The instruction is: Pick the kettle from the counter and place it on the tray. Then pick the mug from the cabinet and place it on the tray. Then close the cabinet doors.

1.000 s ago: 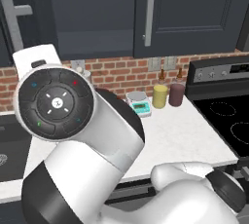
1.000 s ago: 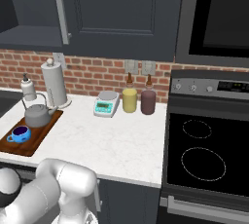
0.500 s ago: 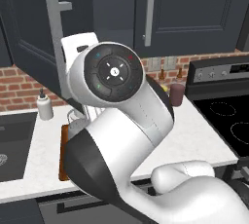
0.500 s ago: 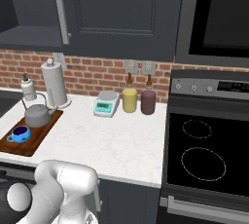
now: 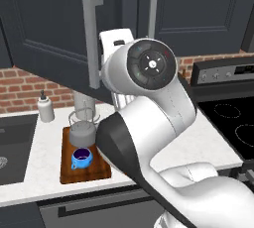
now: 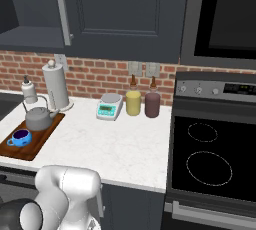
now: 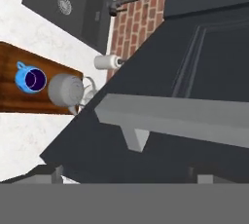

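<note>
The jaws sit at the bottom edge of the hand view, mostly hidden behind the grey band, so I cannot tell whether they stand wide or narrow. Right in front of them runs the silver bar handle of a dark charcoal cabinet door, which stands swung out over the table. In the left base view this door hangs open in front of the arm, its handle upright. Below, the dark-brown tray lies on the table and carries both the grey kettle and the blue mug, the mug just in front of the kettle. A paper-towel roll stands behind the tray, a small white bottle beside the dark sink.
</note>
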Available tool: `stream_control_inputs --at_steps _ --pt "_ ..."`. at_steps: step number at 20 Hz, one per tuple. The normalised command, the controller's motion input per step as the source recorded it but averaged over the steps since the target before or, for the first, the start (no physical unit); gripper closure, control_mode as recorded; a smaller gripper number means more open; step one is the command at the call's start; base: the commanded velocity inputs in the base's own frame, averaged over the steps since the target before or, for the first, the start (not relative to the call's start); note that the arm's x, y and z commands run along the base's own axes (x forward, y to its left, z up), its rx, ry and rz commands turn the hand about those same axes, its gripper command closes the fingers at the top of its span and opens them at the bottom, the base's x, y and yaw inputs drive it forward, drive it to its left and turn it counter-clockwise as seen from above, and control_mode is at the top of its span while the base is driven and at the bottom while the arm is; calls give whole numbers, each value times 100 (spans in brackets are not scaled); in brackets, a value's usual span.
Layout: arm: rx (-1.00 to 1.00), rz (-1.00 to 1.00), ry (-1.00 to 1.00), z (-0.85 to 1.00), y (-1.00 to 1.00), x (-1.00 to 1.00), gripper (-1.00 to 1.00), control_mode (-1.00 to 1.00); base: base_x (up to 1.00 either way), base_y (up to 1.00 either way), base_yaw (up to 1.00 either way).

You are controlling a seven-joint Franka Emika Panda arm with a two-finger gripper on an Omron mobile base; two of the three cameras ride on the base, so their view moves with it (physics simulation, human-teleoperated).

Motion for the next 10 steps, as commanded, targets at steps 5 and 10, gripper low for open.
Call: stream_control_inputs --at_steps 5,10 --pt "5 -4 0 0 -49 55 -100 -100 0 0 0" --pt "14 0 0 -1 -36 70 -100 -100 0 0 0"
